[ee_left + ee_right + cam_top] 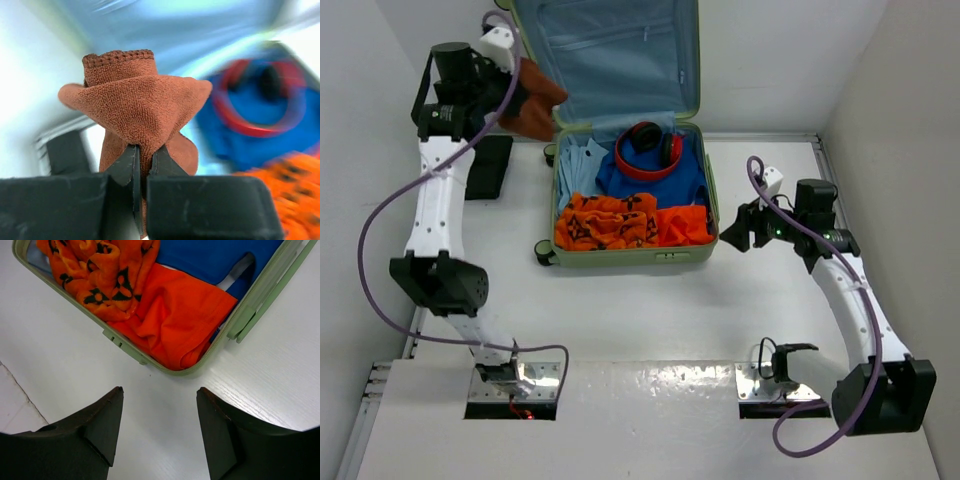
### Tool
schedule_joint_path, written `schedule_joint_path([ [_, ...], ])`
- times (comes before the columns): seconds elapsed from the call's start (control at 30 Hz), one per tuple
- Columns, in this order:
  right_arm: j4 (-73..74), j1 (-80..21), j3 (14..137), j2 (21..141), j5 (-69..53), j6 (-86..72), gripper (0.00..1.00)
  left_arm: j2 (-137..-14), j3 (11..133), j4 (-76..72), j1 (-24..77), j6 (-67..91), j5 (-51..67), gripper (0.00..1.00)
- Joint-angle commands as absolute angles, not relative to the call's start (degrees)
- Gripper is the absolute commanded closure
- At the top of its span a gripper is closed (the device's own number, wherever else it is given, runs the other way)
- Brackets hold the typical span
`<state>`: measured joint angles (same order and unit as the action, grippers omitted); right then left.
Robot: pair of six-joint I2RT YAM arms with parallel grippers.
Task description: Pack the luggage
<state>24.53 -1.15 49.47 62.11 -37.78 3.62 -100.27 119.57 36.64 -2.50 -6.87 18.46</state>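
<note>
Left wrist: rust-brown terry cloth (pixel 135 105) is pinched in the closed left gripper (pixel 142 150), presumably for loading into the open pale green hard-shell suitcase (pixel 630 258) lying mid-table (pixel 620 320); right gripper (pixel 160 410) is parted, empty.

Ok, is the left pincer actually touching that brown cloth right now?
Touching. The left wrist view shows the left pincer shut on the brown cloth, with the fabric pinched between its two fingertips.

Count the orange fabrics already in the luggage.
2: black-patterned orange cloth, near left of the luggage; plain orange garment, near right. Others may hide underneath.
</note>
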Motion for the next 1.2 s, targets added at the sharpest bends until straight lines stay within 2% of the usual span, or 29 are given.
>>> schedule_joint_path([
  [0.0,23.29,-0.35,49.48,60.30,-39.20,1.07,0.40,-95.38,115.76,39.64,3.15,-8.00,23.19,1.00],
  [0.13,22.15,4.21,49.04,59.24,-39.29,-2.54,0.40,-91.33,112.42,40.34,12.46,-4.93,28.03,1.00],
  [0.2,21.62,6.85,48.60,58.54,-39.38,-4.30,0.40,-91.32,111.80,40.34,20.35,-1.16,29.61,1.00],
  [0.5,23.64,15.55,48.69,57.83,-43.77,-5.54,0.40,-98.25,106.35,35.95,34.44,5.09,43.85,1.00],
  [0.6,24.34,15.91,48.78,57.57,-43.95,-5.01,0.40,-103.77,108.27,35.24,35.24,6.67,44.65,1.00],
  [0.77,26.53,16.00,49.57,57.22,-44.47,-2.55,0.40,-112.40,112.14,33.93,31.22,8.70,42.20,1.00],
  [0.97,26.72,15.91,51.24,59.23,-44.82,-2.20,0.40,-121.45,111.53,34.45,27.08,4.58,30.95,1.00],
  [1.07,25.58,14.34,51.68,60.20,-45.62,-3.42,0.40,-122.51,111.01,33.23,24.88,4.57,22.44,1.00],
  [1.17,23.65,13.01,51.50,60.73,-45.09,-4.39,0.40,-122.52,111.01,31.21,23.65,5.36,18.64,1.00],
])
